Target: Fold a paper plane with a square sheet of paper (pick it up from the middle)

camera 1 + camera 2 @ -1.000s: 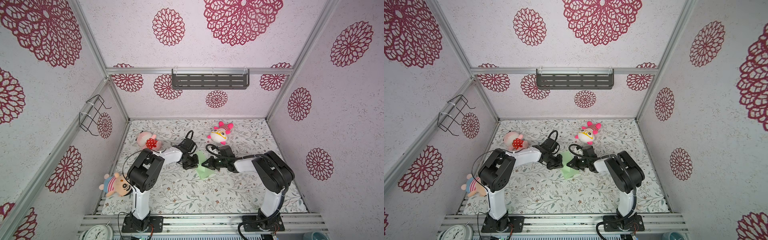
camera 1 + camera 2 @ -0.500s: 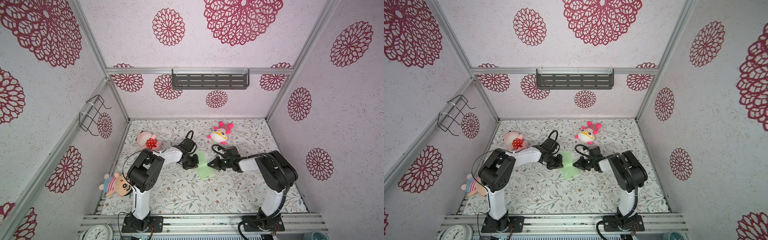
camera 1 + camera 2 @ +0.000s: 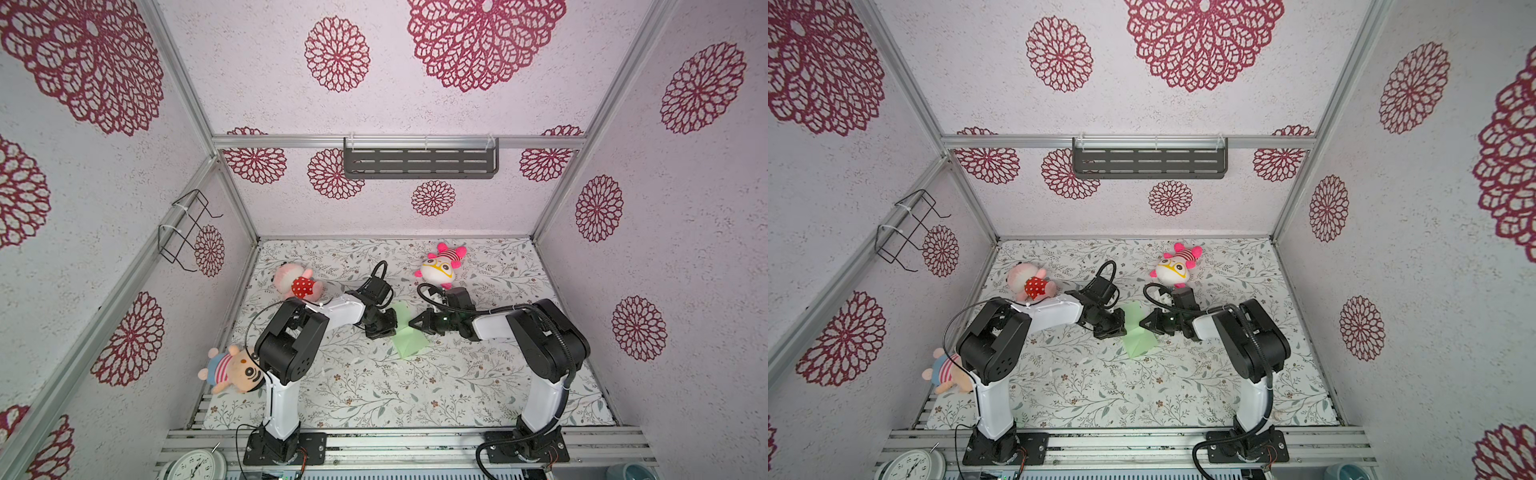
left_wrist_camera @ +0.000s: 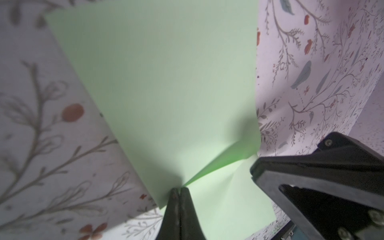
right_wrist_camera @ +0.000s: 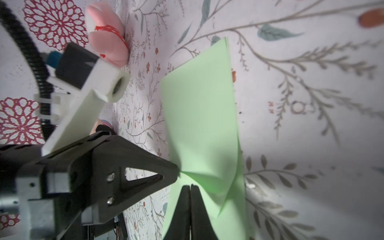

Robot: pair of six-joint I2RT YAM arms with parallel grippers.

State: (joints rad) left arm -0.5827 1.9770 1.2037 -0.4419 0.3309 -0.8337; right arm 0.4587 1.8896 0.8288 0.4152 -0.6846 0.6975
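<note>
Paper position: the square sheet of paper (image 3: 409, 341) lies creased near the middle of the bench (image 3: 415, 395). Its long axis runs from the back edge toward the front edge, slightly slanted. 2 arms face each other across its narrow waist. The left gripper (image 4: 179, 190), jaws pressed together, pinches the sheet's left-hand edge where a raised crease starts. The right gripper (image 3: 412, 323) meets the opposite edge, jaws also together; whether paper sits between them I cannot tell. Both are equally near, so the coming fold likely turns on the crease line between their tips.
</note>
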